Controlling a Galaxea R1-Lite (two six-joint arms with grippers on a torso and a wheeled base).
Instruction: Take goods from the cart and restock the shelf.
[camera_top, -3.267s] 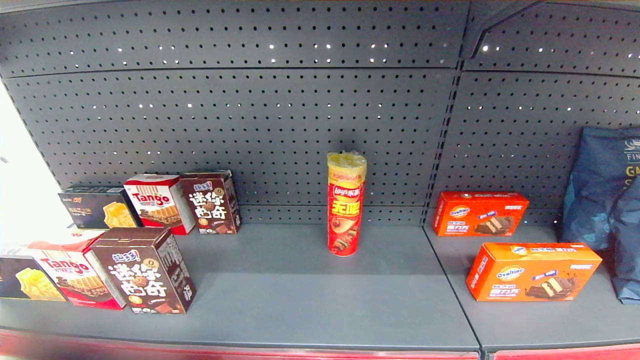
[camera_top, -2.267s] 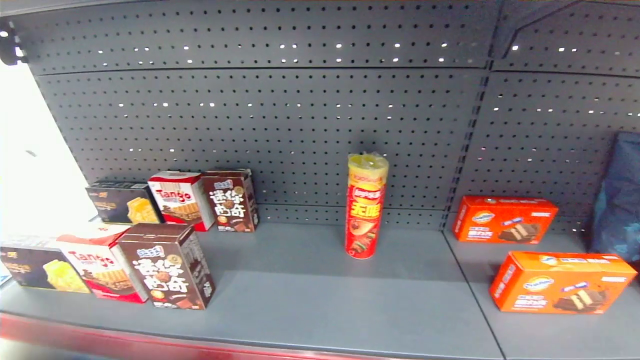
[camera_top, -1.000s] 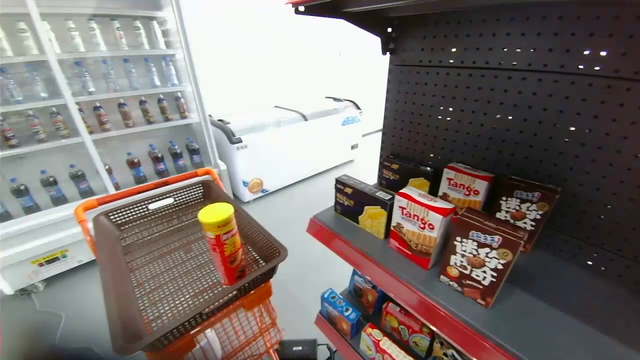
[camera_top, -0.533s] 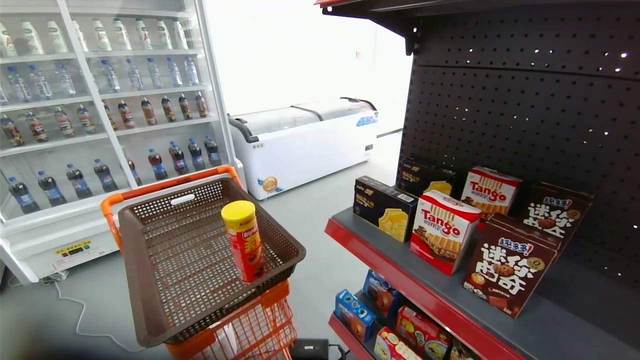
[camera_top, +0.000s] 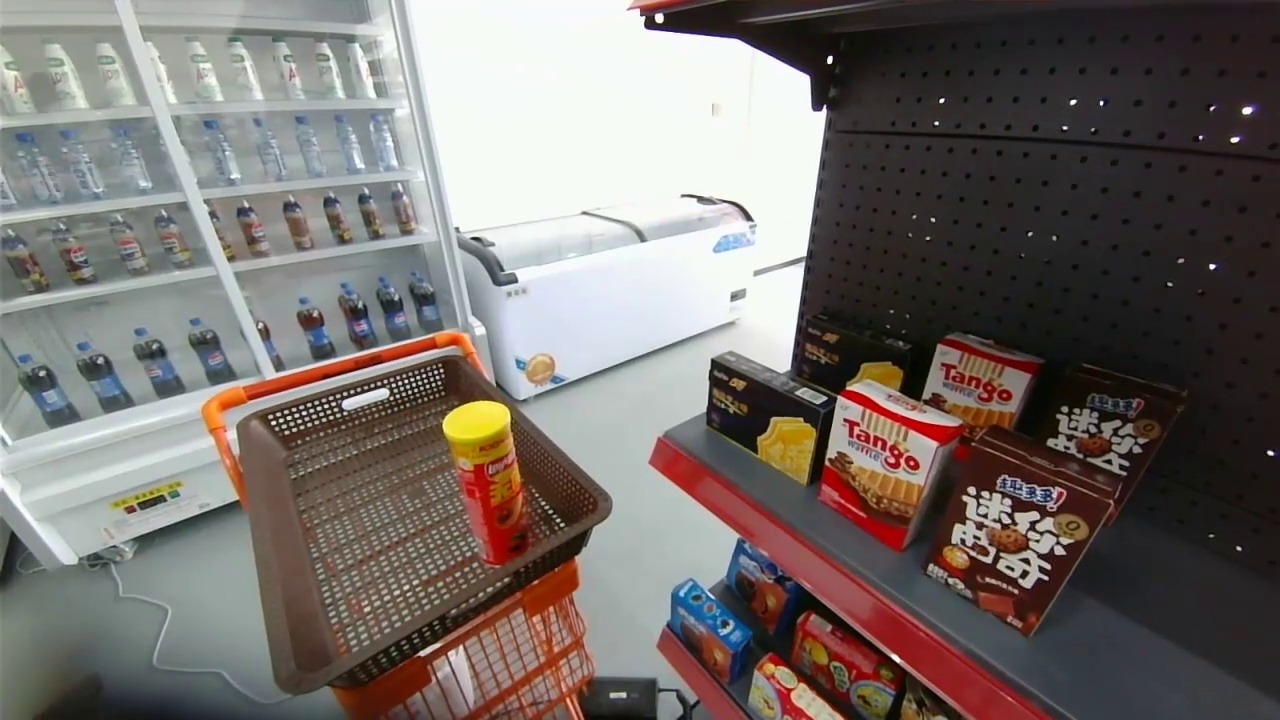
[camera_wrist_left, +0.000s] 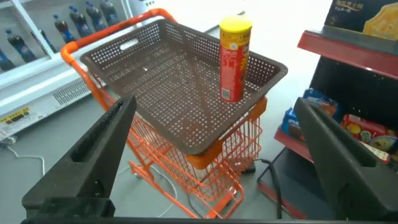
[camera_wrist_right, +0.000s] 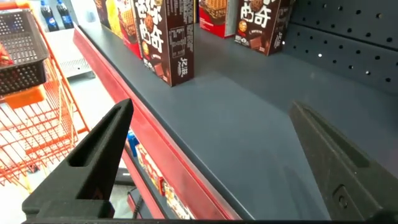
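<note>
Camera is now facing the cart (camera_top: 300, 378), not the shelf (camera_top: 1100, 655); left hand (camera_wrist_left: 214, 102) and right hand (camera_wrist_right: 211, 106) are gaping wide, the left one for the can (camera_top: 490, 485).

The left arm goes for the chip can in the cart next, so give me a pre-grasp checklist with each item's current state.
1. Chip can upright in the basket: ok.
2. Left gripper open, holding nothing: ok.
3. Can between the left fingers: not ok, it stands farther off, ahead of them.
4. Right gripper open and free: ok.
5. Bare spot on the shelf beside the brown box: ok.
6. How full or heavy the can is: cannot tell.
</note>
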